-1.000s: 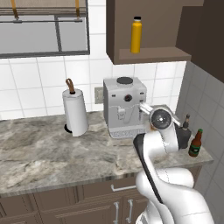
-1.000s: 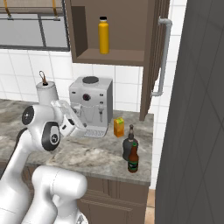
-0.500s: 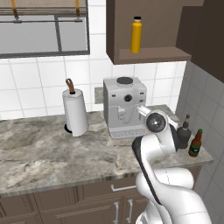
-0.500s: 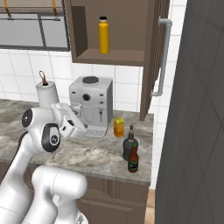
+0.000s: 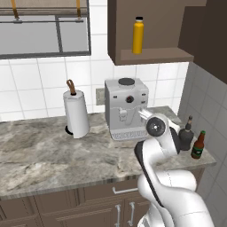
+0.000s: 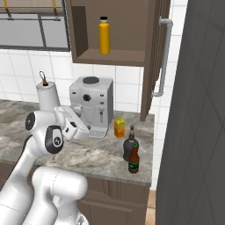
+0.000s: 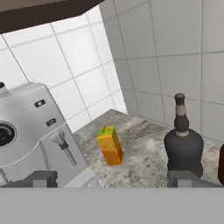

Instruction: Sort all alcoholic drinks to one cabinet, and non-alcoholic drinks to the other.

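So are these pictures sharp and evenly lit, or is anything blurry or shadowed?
Left base view: flat, even light, soft detail on the countertop. Right base view: the open cabinet is dim inside, yet the yellow-orange bottle reads clearly. Hand view: the juice carton and black bottle look coarse and tilted; no glare.

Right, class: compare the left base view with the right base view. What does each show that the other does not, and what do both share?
Left base view alone: the white paper towel roll stands unobstructed, left of the grey coffee machine.

Right base view alone: the small orange juice carton beside the machine, and the open cupboard door's long grey tubular handle.

Both: the tall yellow-orange bottle with a black cap on the cupboard shelf, plus the squat black glass bottle and slim brown beer bottle on the marble counter.
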{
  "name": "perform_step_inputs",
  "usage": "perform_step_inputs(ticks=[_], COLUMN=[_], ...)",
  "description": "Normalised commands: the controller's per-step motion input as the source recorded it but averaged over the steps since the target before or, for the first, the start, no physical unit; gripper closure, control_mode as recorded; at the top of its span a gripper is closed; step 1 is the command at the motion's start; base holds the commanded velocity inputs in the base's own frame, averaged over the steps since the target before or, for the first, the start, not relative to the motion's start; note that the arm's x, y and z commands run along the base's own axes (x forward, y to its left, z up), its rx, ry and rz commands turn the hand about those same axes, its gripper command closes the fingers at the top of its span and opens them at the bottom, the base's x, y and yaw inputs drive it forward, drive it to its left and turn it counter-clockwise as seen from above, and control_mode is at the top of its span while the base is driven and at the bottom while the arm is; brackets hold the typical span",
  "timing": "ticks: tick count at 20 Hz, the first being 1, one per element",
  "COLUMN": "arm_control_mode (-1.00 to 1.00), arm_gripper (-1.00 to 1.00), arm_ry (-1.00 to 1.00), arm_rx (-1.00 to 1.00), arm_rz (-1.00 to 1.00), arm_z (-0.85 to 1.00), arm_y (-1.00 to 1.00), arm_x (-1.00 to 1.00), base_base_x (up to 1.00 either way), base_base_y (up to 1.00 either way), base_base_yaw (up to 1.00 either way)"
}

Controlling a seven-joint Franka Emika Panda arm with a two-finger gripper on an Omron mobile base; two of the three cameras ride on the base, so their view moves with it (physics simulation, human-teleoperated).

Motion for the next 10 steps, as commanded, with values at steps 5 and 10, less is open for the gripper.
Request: perform_step_inputs(ticks=[5, 10], arm_control_mode=[-1.00, -1.00], arm_gripper=[-1.00, -1.00], arm_ry=[0.03, 0.04], arm_rx=[0.00, 0.02], arm_rz=[0.02, 0.10], arm_z=[-0.14, -0.14], arm_y=[-0.13, -0.10], arm_x=[0.17, 0.25], base_base_x=[0.00, 0.00], base_base_y=[0.00, 0.00], base_base_yaw=[0.00, 0.00])
